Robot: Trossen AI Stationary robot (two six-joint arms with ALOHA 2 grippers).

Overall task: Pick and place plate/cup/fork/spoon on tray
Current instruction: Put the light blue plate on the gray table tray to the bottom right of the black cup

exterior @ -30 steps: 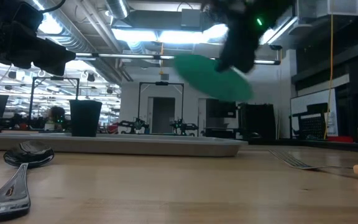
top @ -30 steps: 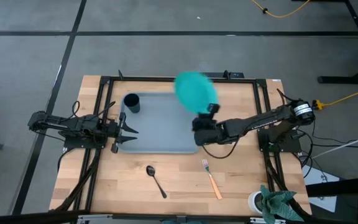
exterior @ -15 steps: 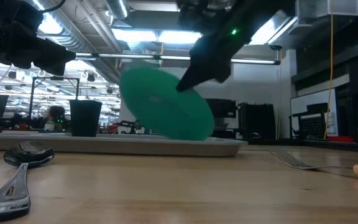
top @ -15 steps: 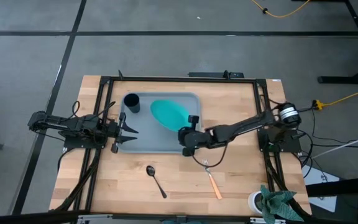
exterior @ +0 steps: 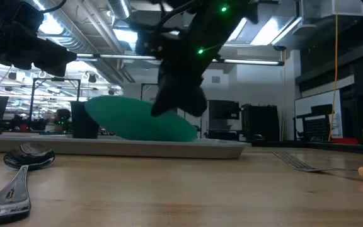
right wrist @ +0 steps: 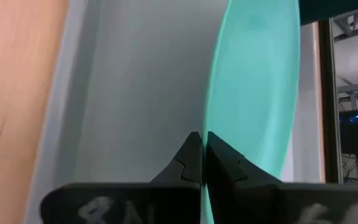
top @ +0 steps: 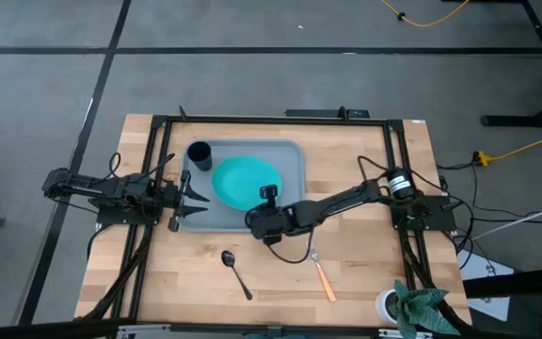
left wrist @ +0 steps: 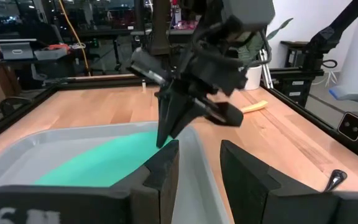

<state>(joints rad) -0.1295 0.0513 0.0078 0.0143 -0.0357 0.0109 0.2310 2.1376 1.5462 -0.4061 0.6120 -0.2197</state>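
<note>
The teal-green plate [top: 243, 181] is low over the middle of the grey-blue tray [top: 290, 158], tilted, and my right gripper [top: 268, 196] is shut on it at its near right side. The dark cup [top: 199, 155] stands in the tray's far left corner. My left gripper [top: 194, 197] is open and empty at the tray's left rim. The dark spoon [top: 236, 272] and the orange-handled fork [top: 320, 269] lie on the table in front of the tray. My right gripper pinches the plate's rim [right wrist: 207, 127] between its two fingers, one on each face, at the plate's near right side. The fingers come slanting down from the table's near right. The plate [exterior: 137, 123] is tilted; I cannot tell whether it touches the tray floor.
A white pot with a green leafy plant stands at the table's near right corner. A black frame [top: 252, 119] runs along the table's far edge and sides. Bare wood lies to the right of the tray and along the near edge.
My right gripper has carried the plate from high over the tray's far right corner toward the left and near edges and down. The plate first tipped steeply and now lies flatter, low over the tray's middle. The gripper has stayed shut on the rim.
</note>
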